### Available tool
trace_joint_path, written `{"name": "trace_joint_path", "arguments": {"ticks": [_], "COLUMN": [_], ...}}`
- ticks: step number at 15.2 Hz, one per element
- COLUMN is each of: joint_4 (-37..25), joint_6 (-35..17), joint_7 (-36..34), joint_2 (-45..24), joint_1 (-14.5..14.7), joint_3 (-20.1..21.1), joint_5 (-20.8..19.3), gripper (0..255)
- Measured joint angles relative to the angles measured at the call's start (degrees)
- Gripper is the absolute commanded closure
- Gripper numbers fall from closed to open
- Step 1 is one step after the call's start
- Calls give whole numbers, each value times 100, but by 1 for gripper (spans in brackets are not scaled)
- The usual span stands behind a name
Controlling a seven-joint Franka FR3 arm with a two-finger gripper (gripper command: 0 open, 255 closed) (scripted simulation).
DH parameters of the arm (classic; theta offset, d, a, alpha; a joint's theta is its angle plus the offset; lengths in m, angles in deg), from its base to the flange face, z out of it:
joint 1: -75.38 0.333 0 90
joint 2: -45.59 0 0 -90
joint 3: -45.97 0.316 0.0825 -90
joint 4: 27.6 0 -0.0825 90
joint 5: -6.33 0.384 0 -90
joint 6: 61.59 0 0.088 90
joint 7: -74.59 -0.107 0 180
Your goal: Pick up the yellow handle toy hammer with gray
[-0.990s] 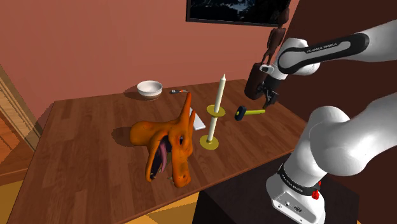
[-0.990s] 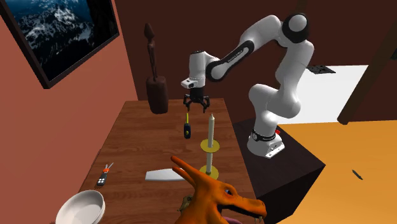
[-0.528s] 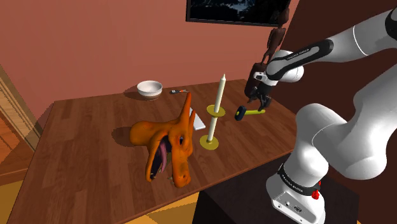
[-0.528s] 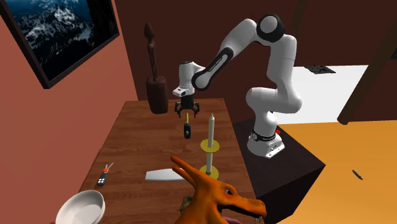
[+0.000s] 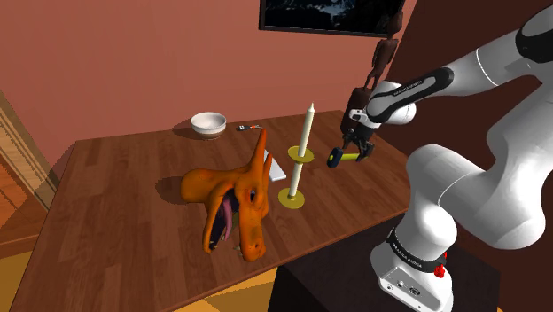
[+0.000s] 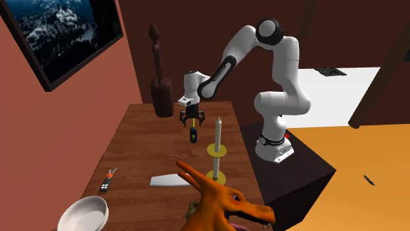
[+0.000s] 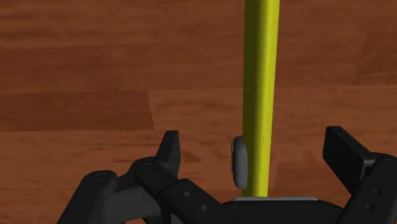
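The toy hammer (image 5: 344, 157) lies on the wooden table (image 5: 115, 177) near the far right corner in the shoulder view, yellow handle and dark head (image 6: 192, 136). My gripper (image 5: 354, 152) hangs just over the handle, pointing down. In the wrist view the yellow handle (image 7: 261, 95) runs between my two black fingers (image 7: 170, 149), which stand apart on either side without touching it. A small grey disc (image 7: 239, 163) sits against the handle close to the gripper (image 7: 254, 156). The gripper (image 6: 190, 121) is open.
A white candle (image 5: 306, 133) on a yellow holder stands close to the hammer. An orange dragon head (image 5: 226, 199) takes up the table's middle. A white bowl (image 5: 208, 123) sits at the back. A dark brown carved object (image 6: 159, 92) stands behind the gripper.
The gripper has moved toward the shoulder view's left and down, from beside the hammer's handle end to straddling the handle. The hammer has not moved.
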Motion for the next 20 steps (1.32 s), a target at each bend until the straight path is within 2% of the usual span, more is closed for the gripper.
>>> {"name": "trace_joint_path", "arguments": {"ticks": [1, 12, 16, 20], "joint_4": [1, -2, -1, -33], "joint_6": [-26, -27, 179, 459], "joint_7": [-13, -14, 109, 241], "joint_2": [16, 16, -114, -232], "joint_1": [42, 48, -337, -842], "joint_3": [-56, -60, 411, 1015], "joint_5": [-31, -33, 207, 466], "gripper": [255, 255, 255, 255]}}
